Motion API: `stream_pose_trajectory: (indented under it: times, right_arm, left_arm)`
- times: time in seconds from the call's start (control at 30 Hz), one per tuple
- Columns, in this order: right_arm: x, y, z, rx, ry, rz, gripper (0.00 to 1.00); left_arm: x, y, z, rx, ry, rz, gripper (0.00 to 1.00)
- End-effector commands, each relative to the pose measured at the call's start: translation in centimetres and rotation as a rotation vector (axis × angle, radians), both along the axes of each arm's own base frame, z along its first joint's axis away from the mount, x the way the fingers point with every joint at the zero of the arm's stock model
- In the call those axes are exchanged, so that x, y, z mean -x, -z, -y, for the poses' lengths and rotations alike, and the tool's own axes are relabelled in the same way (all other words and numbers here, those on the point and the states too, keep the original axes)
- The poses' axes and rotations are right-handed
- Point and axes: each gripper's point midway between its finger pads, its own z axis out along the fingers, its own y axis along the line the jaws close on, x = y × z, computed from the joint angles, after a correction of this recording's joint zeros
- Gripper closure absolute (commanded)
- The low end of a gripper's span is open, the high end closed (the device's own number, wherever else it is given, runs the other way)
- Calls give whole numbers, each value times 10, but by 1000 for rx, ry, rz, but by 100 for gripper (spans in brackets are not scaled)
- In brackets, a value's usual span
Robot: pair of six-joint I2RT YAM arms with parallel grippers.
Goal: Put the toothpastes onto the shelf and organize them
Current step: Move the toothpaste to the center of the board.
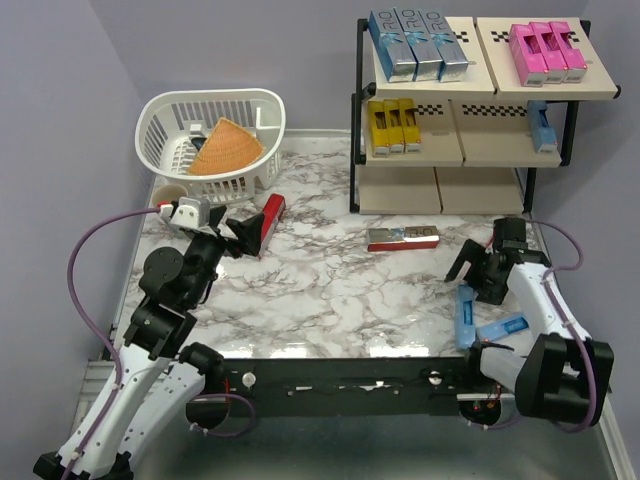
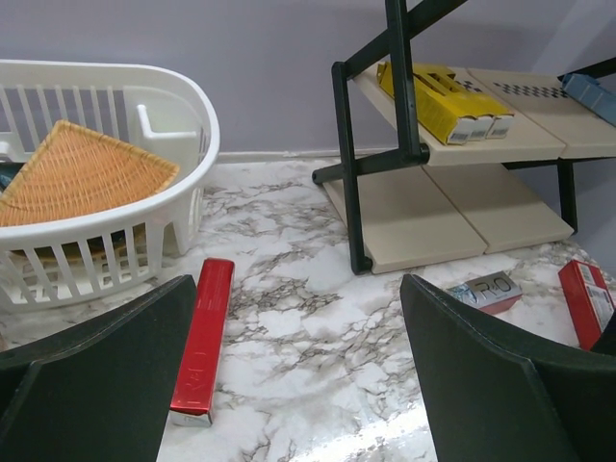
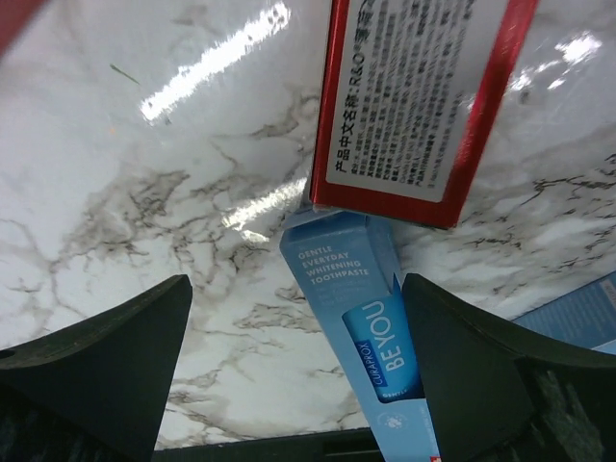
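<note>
The black-framed, beige-panelled three-tier shelf (image 1: 490,140) held ten visible toothpaste cartons (image 1: 418,45); five lay on the marble desk (image 1: 330,290): a long red carton (image 1: 271,222) by the released left pincer (image 1: 242,232), a red-and-silver carton (image 1: 402,238) midway, and one red and two light-blue cartons (image 1: 465,316) beside the released, empty right pincer (image 1: 480,272); only its wrist view showed "BE YOU" lettering.

White plastic basket (image 1: 165,150), slotted walls, far left of the table; holds a woven orange-tan wedge-shaped mat (image 1: 225,150), lying tilted. Small cream round object (image 1: 168,190), kind unclear, just beside the basket's near-left. Grey-veined white marble tabletop (image 1: 320,300). Plain lilac wall (image 1: 60,100) behind.
</note>
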Motion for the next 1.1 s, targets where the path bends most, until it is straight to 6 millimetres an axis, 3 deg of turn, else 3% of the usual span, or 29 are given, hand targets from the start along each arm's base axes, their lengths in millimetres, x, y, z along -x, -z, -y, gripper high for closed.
stream_pose_trajectory:
  times: [0.0, 0.13, 0.3, 0.4, 0.53, 0.57, 0.7, 0.8, 0.83, 0.87, 0.97, 1.07]
  right_arm:
    - [19, 16, -5, 48, -49, -160, 1]
    - [23, 28, -13, 55, -95, -222, 2]
    - [27, 41, -24, 85, -170, -288, 11]
    - [24, 43, -39, 85, -214, -281, 21]
    - [13, 39, -68, 99, -299, -238, 49]
    - [9, 39, -74, 101, -311, -230, 51]
    - [-10, 33, -113, 96, -374, -194, 56]
    - [-26, 29, -157, 80, -451, -163, 59]
    - [-36, 18, -183, 73, -501, -115, 59]
    - [-40, 25, -192, 92, -515, -132, 59]
    - [-57, 19, -240, 66, -580, -90, 59]
    - [-69, 15, -273, 40, -627, -28, 54]
  left_arm:
    - [5, -7, 0, 16, 17, 26, 1]
    - [6, -7, 1, 17, 21, 29, 1]
    - [7, -9, 1, 21, 26, 34, 1]
    - [6, -6, 2, 16, 25, 27, 1]
    - [4, -4, 2, 14, 25, 19, 1]
    - [3, -3, 2, 12, 23, 18, 1]
    - [2, -1, 2, 5, 20, 10, 1]
    - [1, 0, 1, 0, 10, 11, 1]
    - [1, 0, 0, 1, 4, 9, 1]
    - [0, 1, 0, -3, 5, 8, 1]
    - [-1, 4, 0, -11, 2, 0, 1]
    - [-3, 5, -3, -15, -14, 0, 1]
